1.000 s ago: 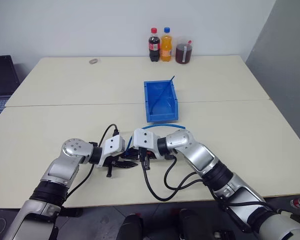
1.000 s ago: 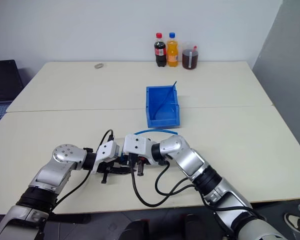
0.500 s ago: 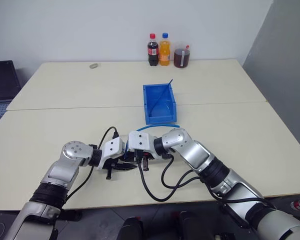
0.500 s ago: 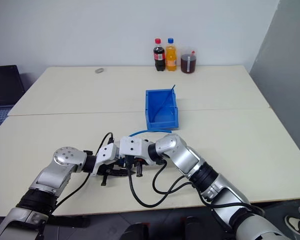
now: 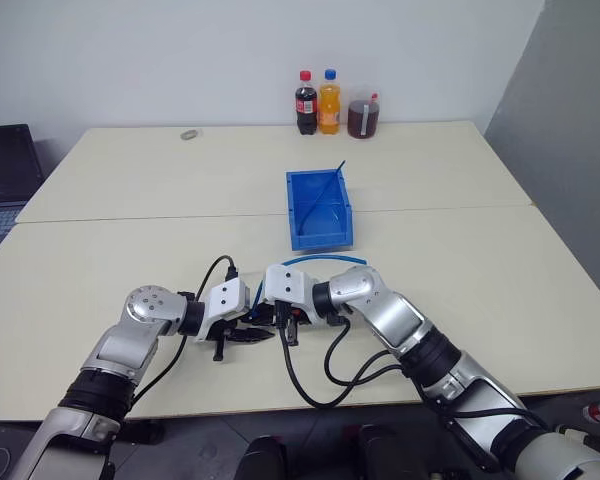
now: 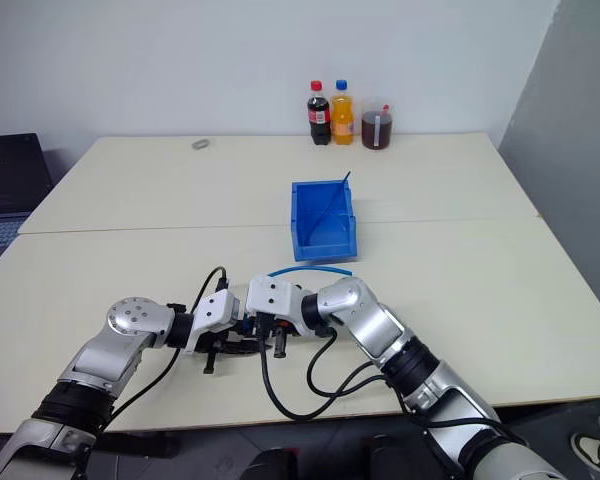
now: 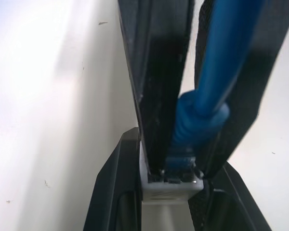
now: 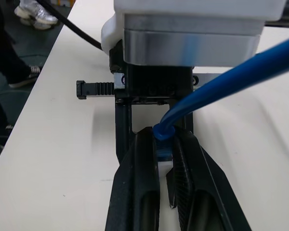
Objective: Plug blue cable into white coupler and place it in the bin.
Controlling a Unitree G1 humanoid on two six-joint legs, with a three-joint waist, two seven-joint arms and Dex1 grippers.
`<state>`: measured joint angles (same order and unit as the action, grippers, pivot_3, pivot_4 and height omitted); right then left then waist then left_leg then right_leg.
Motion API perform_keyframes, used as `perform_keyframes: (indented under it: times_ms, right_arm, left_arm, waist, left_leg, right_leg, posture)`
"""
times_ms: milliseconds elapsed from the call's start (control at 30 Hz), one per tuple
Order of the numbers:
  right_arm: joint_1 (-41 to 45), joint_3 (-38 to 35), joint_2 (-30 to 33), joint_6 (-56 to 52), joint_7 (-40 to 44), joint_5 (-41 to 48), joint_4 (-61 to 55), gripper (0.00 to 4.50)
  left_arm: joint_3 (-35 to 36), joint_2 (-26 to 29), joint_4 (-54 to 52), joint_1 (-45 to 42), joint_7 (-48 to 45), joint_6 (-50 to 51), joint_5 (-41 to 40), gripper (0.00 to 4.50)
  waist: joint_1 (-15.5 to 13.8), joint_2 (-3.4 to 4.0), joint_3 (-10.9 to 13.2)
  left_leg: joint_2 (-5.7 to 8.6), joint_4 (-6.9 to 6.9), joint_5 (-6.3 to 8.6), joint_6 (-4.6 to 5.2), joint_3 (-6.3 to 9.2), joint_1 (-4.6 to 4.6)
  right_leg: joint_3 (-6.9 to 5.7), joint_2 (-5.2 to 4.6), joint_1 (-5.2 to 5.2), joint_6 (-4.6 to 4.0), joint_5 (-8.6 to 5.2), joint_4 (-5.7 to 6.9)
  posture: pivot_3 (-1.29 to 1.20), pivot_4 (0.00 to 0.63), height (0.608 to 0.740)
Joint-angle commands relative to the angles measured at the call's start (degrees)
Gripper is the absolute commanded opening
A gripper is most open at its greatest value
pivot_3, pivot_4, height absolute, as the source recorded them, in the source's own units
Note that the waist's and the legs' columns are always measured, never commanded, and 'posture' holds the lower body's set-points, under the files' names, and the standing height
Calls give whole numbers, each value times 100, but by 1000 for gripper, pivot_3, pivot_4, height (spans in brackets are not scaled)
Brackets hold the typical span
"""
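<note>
Left claw (image 7: 171,192) grasping tiny white boxy coupler (image 7: 169,188); right claw (image 8: 164,159) clenched on thin light-blue cable (image 8: 221,79); risk: angled push jams plug

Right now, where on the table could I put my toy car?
Bare patches: between the bin and the bottles, and on either side of the bin. It is crowded near the front edge, where the left hand and right hand meet on the blue cable.

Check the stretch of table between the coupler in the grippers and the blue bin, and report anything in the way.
Nothing visible blocks it. Between the tiny white boxy coupler and the bright-blue open plastic bin, only the thin light-blue cable arches above the bare cream table.
</note>
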<state>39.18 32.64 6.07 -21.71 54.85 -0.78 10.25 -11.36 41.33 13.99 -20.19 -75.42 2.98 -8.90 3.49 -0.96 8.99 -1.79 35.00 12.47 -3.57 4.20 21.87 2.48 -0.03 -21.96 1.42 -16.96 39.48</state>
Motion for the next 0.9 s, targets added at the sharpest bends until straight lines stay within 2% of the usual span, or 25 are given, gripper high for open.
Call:
perform_keyframes:
  times_ms: [33, 433, 533, 700, 800, 900]
  right_arm:
    - [-319, -223, 288, -200, -95, 38, -422, 108]
    - [-404, -1071, 327, -1047, -456, 729, -1815, 108]
    - [-326, -1494, 345, -1521, -583, 1127, -2290, 108]
    - [179, -2745, 367, -2337, -1131, 1863, -2591, 108]
    - [874, -3419, 394, -2357, -1543, 2078, -1806, 108]
    - [1410, -3553, 418, -2003, -1794, 1923, -716, 108]
  left_arm:
    - [134, 150, 83, 170, 71, 193, 15, 1836]
    - [525, 299, -136, 313, 216, 161, -251, 4436]
    - [697, 272, -240, 279, 406, 203, -308, 4500]
    - [1092, 180, -433, -64, 859, 788, -571, 4500]
    - [1151, 123, -394, -468, 1203, 937, -494, 4500]
    - [1163, 6, -356, -765, 1363, 1081, -543, 4500]
  waist:
    - [-14, 4, 4]
    - [-16, 4, 23]
    - [-20, 2, 36]
    - [-29, 0, 53]
    - [-46, -9, 87]
    - [-42, -9, 87]
  left_leg:
    - [0, 0, 0, 0, 0, 2]
    - [-3, -2, 0, 0, 2, 18]
    - [-4, -2, 0, 0, 7, 38]
    - [-4, -1, 0, -1, 22, 75]
    - [-3, 0, -1, -1, 28, 88]
    - [0, -1, -1, -1, 25, 89]
  right_leg:
    - [0, 0, -1, 0, 0, -1]
    - [-2, 3, -19, -3, -2, -1]
    - [-5, 4, -31, -4, -2, -2]
    - [-21, 1, -43, -3, -2, -19]
    - [-31, 0, -49, 1, 3, -25]
    - [-30, -1, -50, -16, 13, -36]
  posture:
    - [0, 150, 740]
    - [0, 150, 740]
    - [0, 150, 740]
    - [0, 150, 740]
    - [0, 150, 740]
    - [0, 150, 740]
